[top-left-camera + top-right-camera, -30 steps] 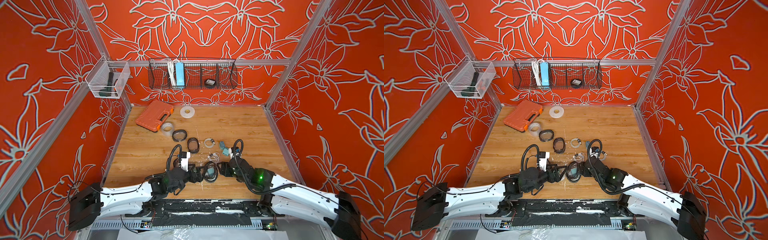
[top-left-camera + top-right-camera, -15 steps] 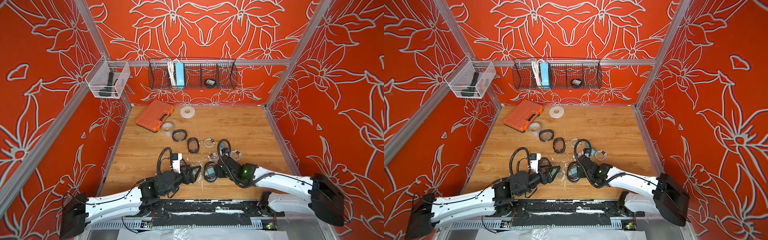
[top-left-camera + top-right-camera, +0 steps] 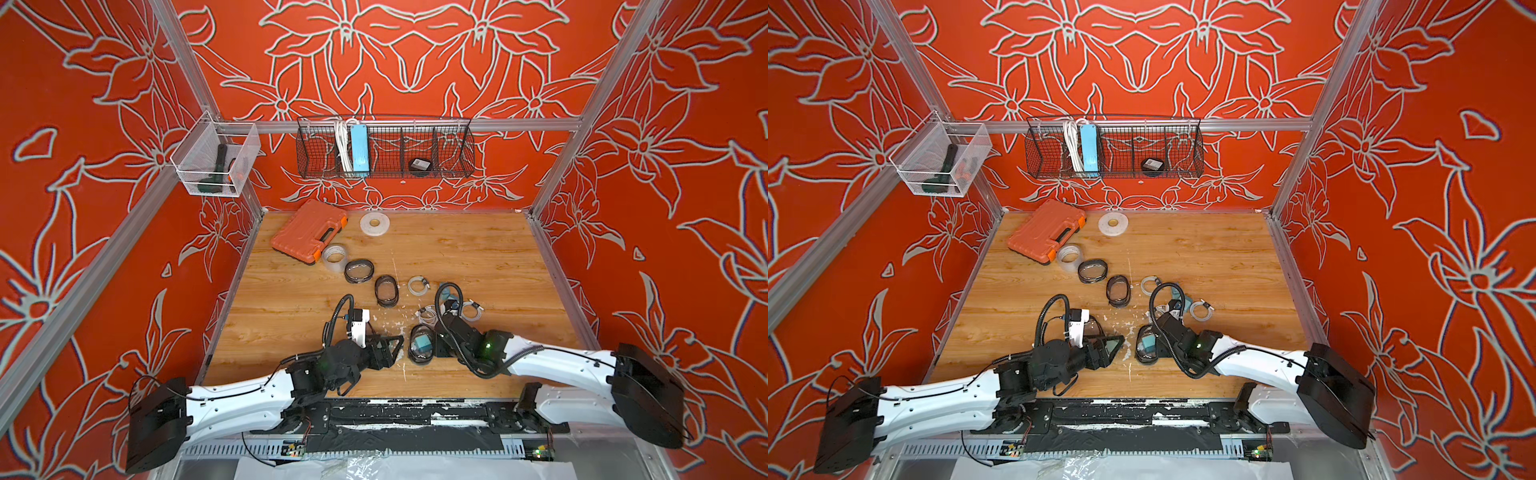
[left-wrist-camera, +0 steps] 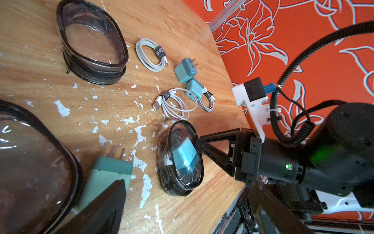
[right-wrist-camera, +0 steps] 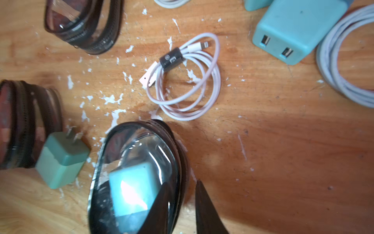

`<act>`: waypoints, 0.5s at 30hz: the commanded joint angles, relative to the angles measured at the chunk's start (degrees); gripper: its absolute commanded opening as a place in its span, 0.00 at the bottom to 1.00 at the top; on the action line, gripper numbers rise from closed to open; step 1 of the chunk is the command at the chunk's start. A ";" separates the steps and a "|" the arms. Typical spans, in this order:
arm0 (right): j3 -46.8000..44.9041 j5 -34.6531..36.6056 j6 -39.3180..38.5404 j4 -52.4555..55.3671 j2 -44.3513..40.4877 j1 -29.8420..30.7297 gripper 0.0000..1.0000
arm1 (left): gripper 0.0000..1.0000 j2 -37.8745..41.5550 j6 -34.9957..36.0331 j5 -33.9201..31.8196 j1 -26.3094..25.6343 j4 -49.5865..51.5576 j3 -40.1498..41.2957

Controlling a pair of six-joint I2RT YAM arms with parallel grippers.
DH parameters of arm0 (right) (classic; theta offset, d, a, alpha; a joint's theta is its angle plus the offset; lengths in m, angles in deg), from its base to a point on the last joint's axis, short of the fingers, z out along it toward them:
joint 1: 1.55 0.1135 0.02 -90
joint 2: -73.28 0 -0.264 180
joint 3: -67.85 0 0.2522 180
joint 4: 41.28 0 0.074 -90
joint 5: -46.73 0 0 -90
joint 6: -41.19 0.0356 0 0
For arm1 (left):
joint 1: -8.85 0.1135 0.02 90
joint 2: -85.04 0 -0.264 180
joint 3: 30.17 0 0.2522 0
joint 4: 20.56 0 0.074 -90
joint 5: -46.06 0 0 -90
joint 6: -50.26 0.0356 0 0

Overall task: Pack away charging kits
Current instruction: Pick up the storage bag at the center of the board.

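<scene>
Now, right fingers (image 4: 200,141): drawn close together astride the rim of the filled pouch (image 4: 182,182), with one tip over the clear top and one outside the wall. That's a pinch on the edge.
Filled pouch: flat on the worktop (image 3: 478,257) near the front edge, just right of centre. A teal plug (image 4: 183,155) and a bit of white cable show through the top.
Left fingers (image 3: 391,344): spread wide and grasping nothing, low over the wood just left of the filled pouch.
Loose plug (image 5: 60,160): lying on the wood between the two near pouches, close by one left fingertip. Whether it touches that tip, I cannot tell.
Near-left pouch (image 4: 30,162): right beside the loose plug, close under the left wrist.
Spare cable (image 5: 184,81): coiled with a black band round it, just beyond the filled pouch and apart from it.
Far plug (image 4: 185,69): lying alone on the wood, further out on the right half.
Twin-port plug (image 4: 194,92): just beside the far plug, lying against another cable coil (image 4: 206,103).
Round pouch (image 3: 358,271) and oval pouch (image 3: 386,291): side by side, further from the arms on the left half.
Tape roll (image 3: 334,257): next beyond them, just in front of the orange case (image 3: 309,230).
Back wall: a wire basket (image 3: 457,145) holds a blue power strip (image 3: 359,151).
</scene>
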 commanded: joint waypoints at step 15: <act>-2.21 1.65 2.62 -3.14 4.06 0.26 0.13 | 0.80 -17.87 -0.67 12.85 4.04 -5.31 -7.90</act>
